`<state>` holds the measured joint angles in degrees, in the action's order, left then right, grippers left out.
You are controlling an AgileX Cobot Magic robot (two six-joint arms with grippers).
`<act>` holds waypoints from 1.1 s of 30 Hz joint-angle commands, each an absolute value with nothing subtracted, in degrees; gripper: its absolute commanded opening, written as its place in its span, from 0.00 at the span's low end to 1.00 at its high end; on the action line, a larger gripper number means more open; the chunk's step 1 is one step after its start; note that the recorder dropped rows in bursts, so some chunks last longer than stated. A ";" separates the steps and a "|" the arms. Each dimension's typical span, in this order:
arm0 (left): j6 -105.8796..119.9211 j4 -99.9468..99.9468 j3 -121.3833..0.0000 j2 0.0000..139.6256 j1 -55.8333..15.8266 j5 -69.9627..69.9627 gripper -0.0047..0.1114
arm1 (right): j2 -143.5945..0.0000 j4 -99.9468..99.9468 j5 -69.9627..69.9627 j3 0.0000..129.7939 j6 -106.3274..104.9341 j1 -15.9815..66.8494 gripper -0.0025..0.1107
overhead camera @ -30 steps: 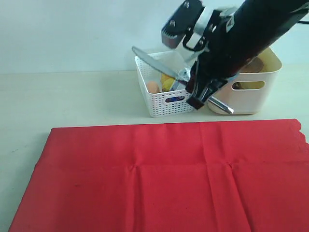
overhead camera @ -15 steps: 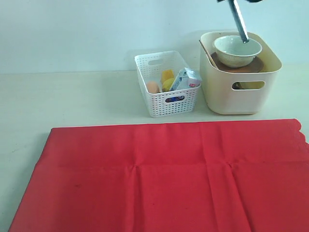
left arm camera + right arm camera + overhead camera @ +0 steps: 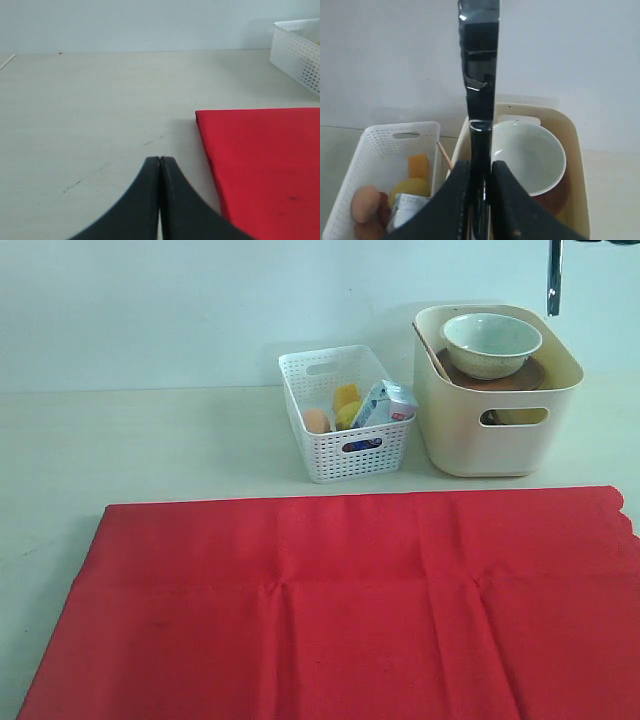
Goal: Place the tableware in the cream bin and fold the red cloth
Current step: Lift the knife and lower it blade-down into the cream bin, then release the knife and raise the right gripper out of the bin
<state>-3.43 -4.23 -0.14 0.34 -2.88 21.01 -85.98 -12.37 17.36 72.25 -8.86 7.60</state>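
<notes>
The cream bin [image 3: 497, 435] stands at the back right of the table; inside it the pale bowl [image 3: 491, 342] rests on the terracotta plate [image 3: 500, 378], and a wooden stick [image 3: 430, 350] leans on the left wall. High above the bin's right side hangs the metal knife [image 3: 553, 282], handle down; my right gripper is out of the exterior view. In the right wrist view that gripper [image 3: 480, 167] is shut on the knife [image 3: 480, 75] over the bowl [image 3: 530, 155]. The red cloth [image 3: 340, 600] lies flat across the front. My left gripper [image 3: 160, 160] is shut, empty, beside the cloth's edge [image 3: 260, 160].
A white lattice basket [image 3: 340, 455] with an egg [image 3: 316, 420], a yellow fruit and a milk carton [image 3: 384, 403] stands left of the cream bin. A pale wall runs behind the table.
The right arm lifted out of the exterior view, carrying the knife from in front of the basket up over the bin; the knife now hangs upright further right.
</notes>
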 commanded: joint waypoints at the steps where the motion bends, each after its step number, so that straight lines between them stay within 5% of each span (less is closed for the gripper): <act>1: -3.47 -4.30 0.00 0.00 -2.76 20.56 0.04 | -91.74 -13.20 10.89 72.35 -8.91 6.88 0.02; 12: -3.47 -4.30 0.00 0.00 -2.76 20.56 0.04 | -103.29 -13.06 -4.30 72.35 -12.93 6.88 0.02; 33: -3.47 -4.30 0.00 0.00 -2.76 20.56 0.04 | -111.01 -13.06 0.00 72.35 -28.13 6.88 0.06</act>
